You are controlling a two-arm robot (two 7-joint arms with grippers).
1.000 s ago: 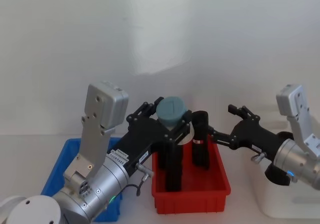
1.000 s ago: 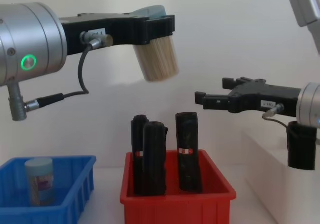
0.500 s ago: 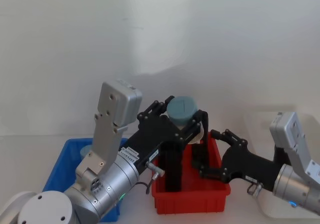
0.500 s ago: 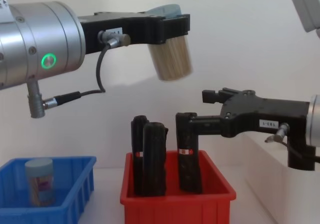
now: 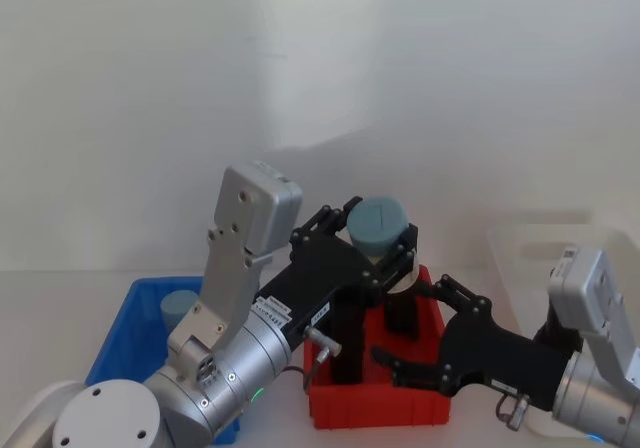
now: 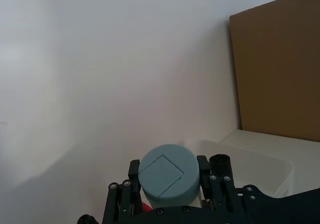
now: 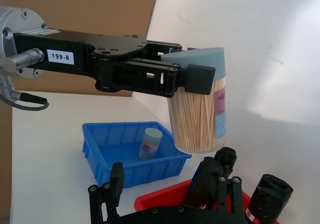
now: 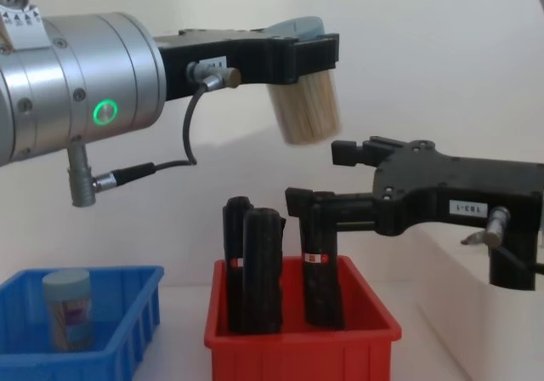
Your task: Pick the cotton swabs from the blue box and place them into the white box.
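A jar of cotton swabs (image 8: 308, 113) with a grey-blue lid (image 5: 379, 225) hangs tilted above the red bin, my left gripper (image 5: 381, 246) shut on it just under the lid (image 6: 167, 176). The right wrist view shows the same jar (image 7: 199, 111) in the left gripper (image 7: 192, 77). A second swab jar (image 8: 68, 309) stands upright in the blue box (image 8: 127, 276), also seen in the head view (image 5: 181, 308) inside the blue box (image 5: 118, 336). My right gripper (image 8: 326, 177) is open, below and to the right of the held jar. The white box (image 5: 565, 253) sits at the far right.
A red bin (image 8: 299, 340) stands between the blue and white boxes and holds tall black rolls (image 8: 255, 270). My right gripper (image 5: 428, 330) hovers over its right side. A brown cardboard panel (image 6: 280, 69) rises behind the white box (image 6: 257, 159).
My left gripper has carried the swab jar to the right, over the red bin. My right gripper has dropped and moved left, closing in beneath the jar.
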